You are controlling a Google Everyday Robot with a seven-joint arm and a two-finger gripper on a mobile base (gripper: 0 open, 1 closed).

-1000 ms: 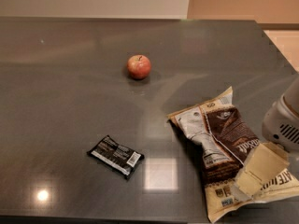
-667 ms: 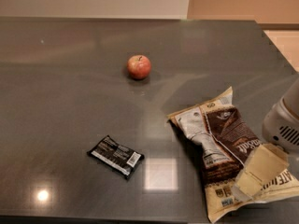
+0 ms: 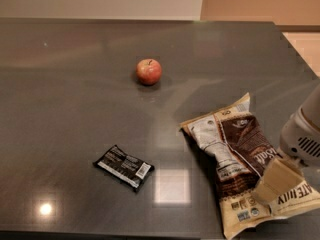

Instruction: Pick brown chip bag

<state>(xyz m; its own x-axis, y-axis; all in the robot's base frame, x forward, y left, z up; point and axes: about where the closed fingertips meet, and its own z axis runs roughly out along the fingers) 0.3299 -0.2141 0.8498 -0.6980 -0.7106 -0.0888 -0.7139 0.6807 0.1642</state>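
1. Gripper (image 3: 276, 183) sits low at the near right, over the near-right corner of the brown chip bag (image 3: 235, 149); about half open and closing; cannot tell whether it grips.
2. Bag lies flat on the table (image 3: 75, 109), right side.
3. Change from a second ago: gripper partly closed and slightly lower, bag still in place. Judgement: grasp pending, no lift yet.

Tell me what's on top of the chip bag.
Only the gripper, over the lower right of the chip bag. It hides the print beneath it, and contact can't be seen. Nothing else lies on it.
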